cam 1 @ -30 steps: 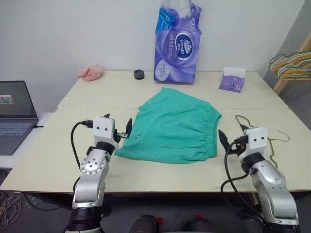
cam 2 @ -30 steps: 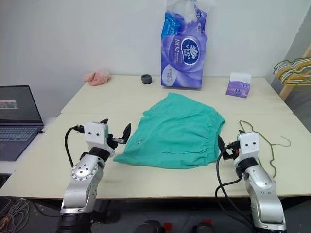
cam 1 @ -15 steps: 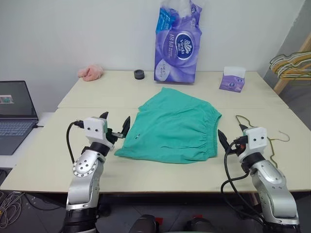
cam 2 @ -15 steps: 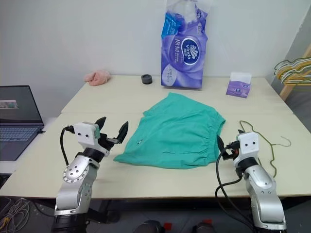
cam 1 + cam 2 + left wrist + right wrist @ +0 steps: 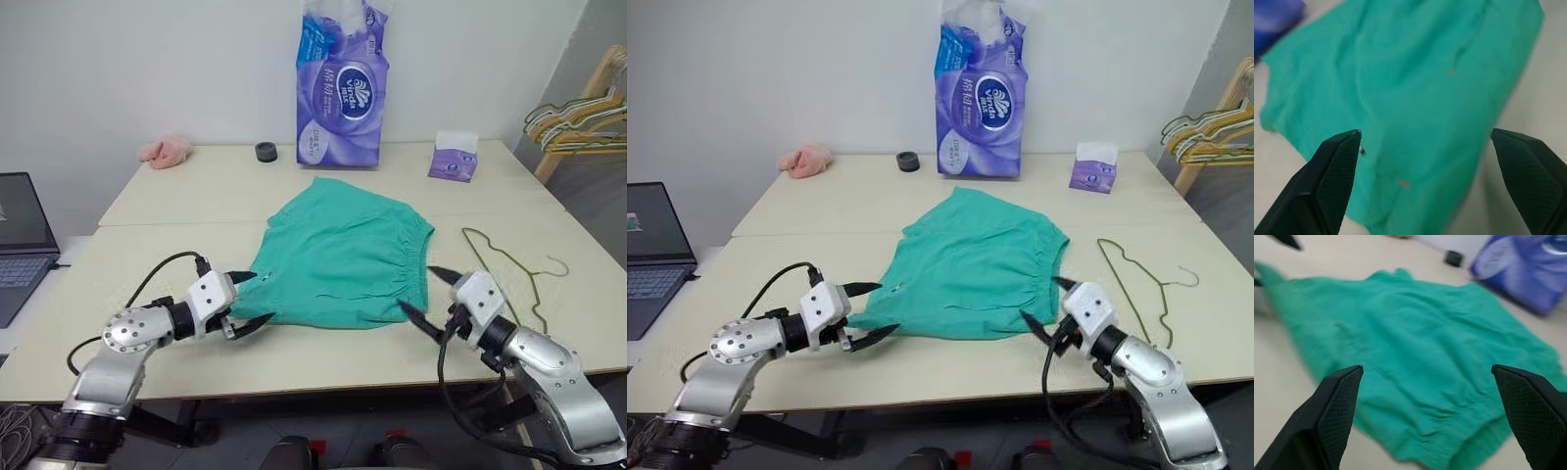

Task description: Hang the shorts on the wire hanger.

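Observation:
The teal-green shorts (image 5: pixel 338 250) lie flat in the middle of the table, gathered waistband toward the right. The thin wire hanger (image 5: pixel 509 269) lies flat on the table just right of them. My left gripper (image 5: pixel 257 299) is open and turned sideways at the shorts' near left corner, its fingers either side of the hem edge. My right gripper (image 5: pixel 419 289) is open at the near right corner, beside the waistband. The left wrist view has the open fingers (image 5: pixel 1337 171) framing the shorts (image 5: pixel 1415 73). The right wrist view looks across the cloth (image 5: pixel 1415 357) between open fingers (image 5: pixel 1332 411).
A tall purple tissue pack (image 5: pixel 338 83), a small purple tissue box (image 5: pixel 453 157), a black roll (image 5: pixel 265 151) and a pink cloth (image 5: pixel 165 150) stand along the table's far side. A laptop (image 5: pixel 15 245) sits at the left. A bunch of hangers (image 5: pixel 573 122) hangs at the right.
The view has shifted. My left gripper dropped lower and turned sideways toward the shorts' near left corner. My right gripper swung left to the waistband corner. Both stayed open.

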You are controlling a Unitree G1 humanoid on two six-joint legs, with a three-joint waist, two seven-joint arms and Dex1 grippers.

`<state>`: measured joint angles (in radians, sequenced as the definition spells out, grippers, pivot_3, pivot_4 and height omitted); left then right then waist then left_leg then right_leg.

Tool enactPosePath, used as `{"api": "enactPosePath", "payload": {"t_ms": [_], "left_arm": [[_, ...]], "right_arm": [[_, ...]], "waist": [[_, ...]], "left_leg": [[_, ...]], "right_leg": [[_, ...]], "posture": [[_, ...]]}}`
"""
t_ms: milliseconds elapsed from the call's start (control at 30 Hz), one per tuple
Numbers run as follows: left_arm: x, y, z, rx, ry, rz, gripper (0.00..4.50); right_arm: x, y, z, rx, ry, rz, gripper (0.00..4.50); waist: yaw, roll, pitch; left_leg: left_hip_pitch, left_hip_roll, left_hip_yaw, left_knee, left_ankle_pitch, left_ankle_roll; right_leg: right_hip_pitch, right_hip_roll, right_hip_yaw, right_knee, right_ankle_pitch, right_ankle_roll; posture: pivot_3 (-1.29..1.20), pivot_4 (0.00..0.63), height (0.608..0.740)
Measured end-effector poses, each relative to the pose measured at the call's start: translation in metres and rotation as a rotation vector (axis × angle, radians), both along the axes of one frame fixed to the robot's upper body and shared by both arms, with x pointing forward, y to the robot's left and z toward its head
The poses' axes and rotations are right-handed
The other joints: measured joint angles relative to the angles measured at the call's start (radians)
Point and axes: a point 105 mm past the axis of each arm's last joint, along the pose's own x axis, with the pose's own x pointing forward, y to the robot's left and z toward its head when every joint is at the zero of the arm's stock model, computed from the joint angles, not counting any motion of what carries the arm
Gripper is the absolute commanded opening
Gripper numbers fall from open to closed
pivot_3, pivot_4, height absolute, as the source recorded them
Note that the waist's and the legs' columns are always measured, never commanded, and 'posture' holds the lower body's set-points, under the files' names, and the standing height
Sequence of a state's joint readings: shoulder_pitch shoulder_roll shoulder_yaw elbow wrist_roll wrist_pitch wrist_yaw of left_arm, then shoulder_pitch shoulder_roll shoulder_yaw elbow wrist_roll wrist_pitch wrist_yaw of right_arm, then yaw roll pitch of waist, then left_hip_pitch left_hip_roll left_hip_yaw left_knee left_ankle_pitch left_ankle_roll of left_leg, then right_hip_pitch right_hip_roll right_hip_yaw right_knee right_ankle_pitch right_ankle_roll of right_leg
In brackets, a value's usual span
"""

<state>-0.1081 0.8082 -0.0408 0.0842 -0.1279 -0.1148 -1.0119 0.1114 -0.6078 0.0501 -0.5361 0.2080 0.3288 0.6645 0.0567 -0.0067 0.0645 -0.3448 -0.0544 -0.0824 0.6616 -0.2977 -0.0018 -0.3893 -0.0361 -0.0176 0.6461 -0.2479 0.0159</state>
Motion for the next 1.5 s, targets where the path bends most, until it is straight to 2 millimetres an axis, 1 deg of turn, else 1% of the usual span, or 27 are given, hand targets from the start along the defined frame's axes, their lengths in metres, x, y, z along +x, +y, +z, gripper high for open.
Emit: {"api": "enactPosePath", "payload": {"t_ms": [100,233,367,467,567,700,833,967,1033,1100,1167,1267,1367,1400,1500], "left_arm": [[0.004,0.014,-0.006,0.107,-0.002,-0.024,4.47],[0.012,0.013,-0.018,0.188,-0.028,-0.061,4.47],[0.027,0.001,-0.02,0.216,-0.123,-0.084,4.47],[0.036,-0.009,-0.021,0.226,-0.188,-0.099,4.47],[0.044,-0.014,-0.022,0.239,-0.229,-0.098,3.87],[0.049,-0.014,-0.027,0.248,-0.236,-0.084,2.64],[0.051,-0.011,-0.03,0.26,-0.233,-0.07,1.36],[0.053,-0.013,-0.03,0.246,-0.227,-0.061,0.09],[0.054,-0.015,-0.029,0.228,-0.226,-0.06,0.04],[0.055,-0.016,-0.028,0.22,-0.22,-0.053,0.04],[0.056,-0.02,-0.023,0.201,-0.227,-0.055,0.04],[0.057,-0.024,-0.017,0.187,-0.236,-0.068,0.0],[0.056,-0.025,-0.017,0.183,-0.219,-0.079,0.0],[0.055,-0.026,-0.016,0.18,-0.216,-0.083,0.0],[0.05,-0.029,-0.016,0.171,-0.192,-0.108,0.0]], "right_arm": [[-0.011,0.003,-0.005,-0.054,0.043,0.083,4.5],[-0.017,0.007,-0.007,-0.073,0.06,0.127,4.5],[-0.019,0.011,-0.007,-0.08,0.055,0.146,4.5],[-0.02,0.009,-0.009,-0.105,0.044,0.143,4.5],[-0.019,0.008,-0.011,-0.155,0.014,0.151,4.5],[-0.013,0.003,-0.02,-0.228,-0.006,0.134,4.5],[0.004,-0.007,-0.027,-0.313,-0.039,0.072,4.5],[0.027,-0.019,-0.042,-0.528,-0.12,0.083,4.5],[0.033,-0.022,-0.048,-0.587,-0.148,0.092,4.5],[0.039,-0.015,-0.047,-0.63,-0.209,0.132,4.5],[0.05,-0.007,-0.046,-0.677,-0.276,0.168,4.5],[0.056,0.0,-0.048,-0.711,-0.324,0.203,3.88],[0.058,0.004,-0.054,-0.722,-0.338,0.236,2.79],[0.058,0.004,-0.055,-0.727,-0.338,0.244,2.49],[0.058,0.001,-0.06,-0.735,-0.326,0.253,1.4]], "waist": [[0.001,-0.001,0.001],[0.001,-0.002,0.001],[0.008,-0.002,0.001],[0.012,-0.002,0.0],[0.016,-0.002,-0.001],[0.013,-0.002,-0.001],[0.003,-0.003,-0.001],[-0.004,-0.004,-0.001],[-0.004,-0.004,-0.001],[-0.005,-0.004,-0.002],[-0.008,-0.005,-0.002],[-0.008,-0.006,-0.003],[-0.008,-0.007,-0.003],[-0.008,-0.007,-0.003],[-0.009,-0.007,-0.003]], "left_leg": [[0.0,0.0,0.0,0.0,0.0,0.001],[-0.001,0.0,0.001,0.0,-0.001,0.001],[0.0,0.0,0.001,0.001,-0.001,0.001],[0.0,0.0,0.001,0.001,-0.001,0.001],[0.001,0.0,0.001,0.002,-0.001,0.001],[0.001,0.0,0.002,0.002,0.0,0.001],[0.001,0.0,0.002,0.002,0.0,0.001],[0.0,-0.001,0.004,0.002,-0.001,0.001],[0.0,-0.001,0.004,0.001,-0.001,0.001],[0.0,-0.001,0.004,0.001,-0.001,0.001],[0.0,-0.001,0.005,0.001,-0.001,0.001],[0.001,-0.001,0.004,0.002,-0.001,0.001],[0.001,-0.001,0.005,0.002,-0.001,0.001],[0.0,-0.001,0.004,0.002,-0.001,0.001],[0.0,-0.001,0.005,0.001,-0.001,0.002]], "right_leg": [[0.0,0.0,0.0,-0.001,0.002,0.004],[0.0,-0.001,0.001,-0.001,0.004,0.007],[0.0,-0.001,0.001,-0.001,0.004,0.008],[0.0,-0.001,0.001,-0.001,0.005,0.009],[0.001,-0.001,0.001,0.0,0.005,0.01],[0.001,-0.001,0.001,0.0,0.005,0.01],[0.0,-0.001,0.002,0.0,0.005,0.01],[-0.001,-0.001,0.003,0.0,0.006,0.01],[-0.001,-0.001,0.004,0.0,0.005,0.009],[-0.001,-0.001,0.004,0.0,0.005,0.009],[-0.002,-0.001,0.004,0.0,0.006,0.009],[-0.001,-0.001,0.004,0.0,0.006,0.009],[-0.001,-0.001,0.005,0.001,0.006,0.008],[-0.001,-0.001,0.005,0.001,0.008,0.005],[-0.001,-0.001,0.005,0.0,0.008,0.004]], "posture": [[0.06,0.016,0.74],[0.05,0.02,0.74],[0.04,0.022,0.74],[0.03,0.022,0.74],[0.03,0.023,0.74],[0.02,0.018,0.74],[0.02,0.012,0.74],[0.03,0.012,0.74],[0.03,0.011,0.74],[0.03,0.01,0.74],[0.03,0.01,0.74],[0.04,0.008,0.74],[0.04,0.007,0.74],[0.04,0.007,0.74],[0.04,0.007,0.74]]}}
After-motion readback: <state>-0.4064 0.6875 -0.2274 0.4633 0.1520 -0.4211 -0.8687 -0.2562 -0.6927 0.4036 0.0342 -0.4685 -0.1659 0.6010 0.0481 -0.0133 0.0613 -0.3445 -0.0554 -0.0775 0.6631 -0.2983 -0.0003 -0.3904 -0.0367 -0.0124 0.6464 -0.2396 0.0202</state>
